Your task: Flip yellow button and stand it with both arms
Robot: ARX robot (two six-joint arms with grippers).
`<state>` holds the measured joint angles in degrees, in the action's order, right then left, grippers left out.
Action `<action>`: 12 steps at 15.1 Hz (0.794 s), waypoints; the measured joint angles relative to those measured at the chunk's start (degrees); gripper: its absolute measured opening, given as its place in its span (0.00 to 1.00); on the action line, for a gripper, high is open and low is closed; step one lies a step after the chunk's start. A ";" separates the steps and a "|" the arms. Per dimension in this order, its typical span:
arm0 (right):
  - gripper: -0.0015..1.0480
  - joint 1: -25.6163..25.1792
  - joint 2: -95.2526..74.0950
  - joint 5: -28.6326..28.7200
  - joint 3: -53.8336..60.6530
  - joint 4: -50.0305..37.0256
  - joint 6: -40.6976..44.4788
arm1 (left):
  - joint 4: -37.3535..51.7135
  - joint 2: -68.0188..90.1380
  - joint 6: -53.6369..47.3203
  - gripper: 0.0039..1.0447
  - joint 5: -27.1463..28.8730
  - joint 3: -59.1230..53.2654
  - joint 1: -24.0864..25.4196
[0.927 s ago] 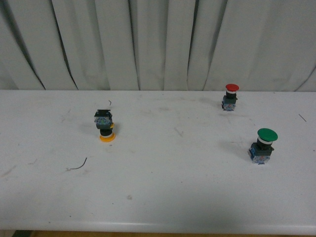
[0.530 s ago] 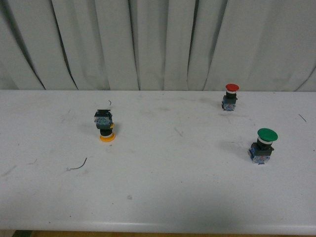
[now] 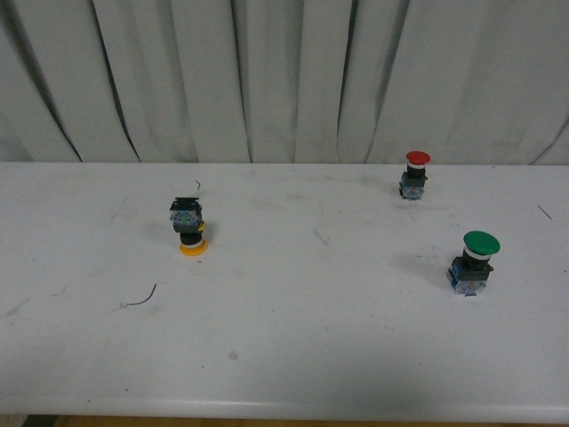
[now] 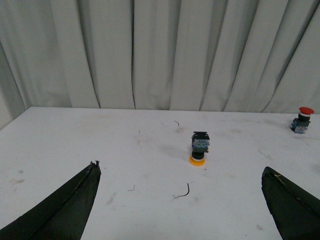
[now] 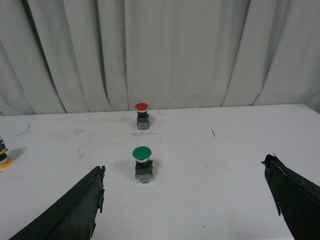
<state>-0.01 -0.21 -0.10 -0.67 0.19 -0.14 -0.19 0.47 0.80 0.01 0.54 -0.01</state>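
Note:
The yellow button point(image 3: 188, 227) stands upside down on the white table point(image 3: 293, 356), left of centre: yellow cap on the surface, blue-grey block on top. The left wrist view shows the yellow button point(image 4: 199, 148) well beyond my left gripper point(image 4: 180, 172), which is open and empty, its two black fingers point(image 4: 65, 210) spread far apart. In the right wrist view only an edge of the yellow button point(image 5: 3, 159) shows at the border. My right gripper point(image 5: 185, 172) is open and empty as well. Neither arm appears in the front view.
A red-capped button point(image 3: 414, 174) stands upright at the back right and a green-capped button point(image 3: 473, 261) upright nearer on the right. A thin curved wire scrap point(image 3: 140, 297) lies left of centre. Grey curtains point(image 3: 284, 80) hang behind the table.

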 joint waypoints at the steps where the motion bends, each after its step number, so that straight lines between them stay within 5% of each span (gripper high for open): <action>1: 0.94 0.00 0.00 0.02 0.00 0.00 0.00 | 0.00 0.00 0.00 0.94 0.00 0.00 0.00; 8: 0.94 0.00 0.00 0.00 0.00 0.00 0.00 | 0.00 0.00 0.00 0.94 0.00 0.00 0.00; 10: 0.94 0.00 0.00 -0.07 0.00 0.02 -0.04 | -12.33 6.01 6.71 0.94 7.82 4.72 -3.34; 12: 0.94 0.00 0.00 0.09 0.00 0.04 0.00 | -13.81 8.90 15.89 0.94 11.58 7.87 -6.03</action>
<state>-0.01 -0.21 -0.01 -0.67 0.23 -0.14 -14.00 9.37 16.69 11.60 8.40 -6.04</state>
